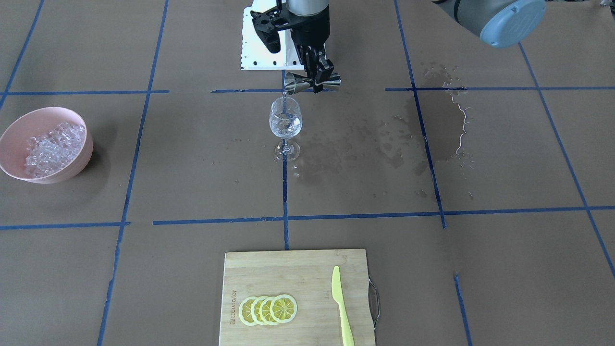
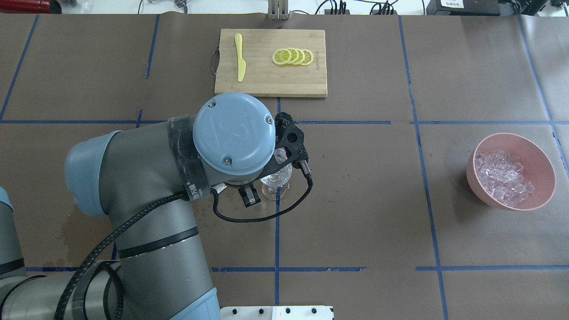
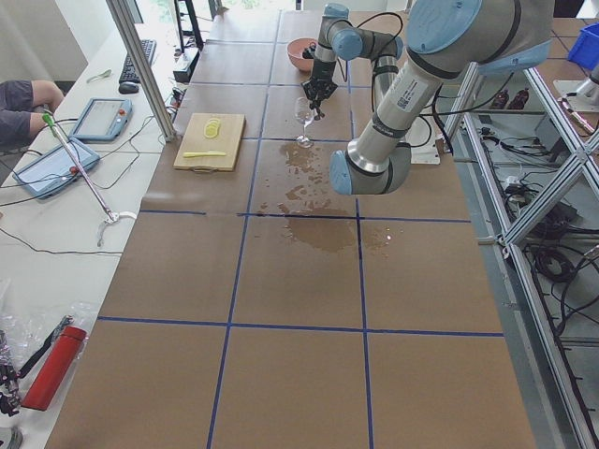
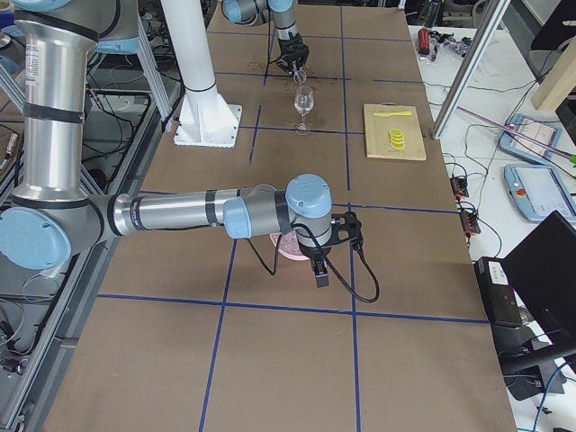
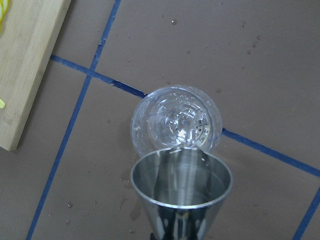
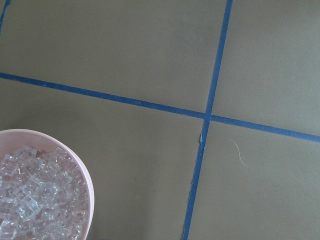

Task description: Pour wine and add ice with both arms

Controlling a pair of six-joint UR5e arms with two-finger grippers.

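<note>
Left gripper (image 1: 321,81) clamped shut on the waist of the steel jigger (image 1: 312,82), tipped over the wine glass (image 1: 285,122) mid-tabletop – pour under way, I'd say. Ice (image 1: 50,149) sits heaped in the pink bowl (image 1: 79,166) toward the tabletop's right end. Right gripper (image 4: 320,273) hangs above it – can't tell its opening. Cubes look light, hard, slick; pinch one top cube across flat faces, not the packed heap

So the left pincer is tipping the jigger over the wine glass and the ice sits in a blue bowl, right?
The ice sits in a pink bowl, not blue; the front-facing view shows it. The rest holds.
</note>
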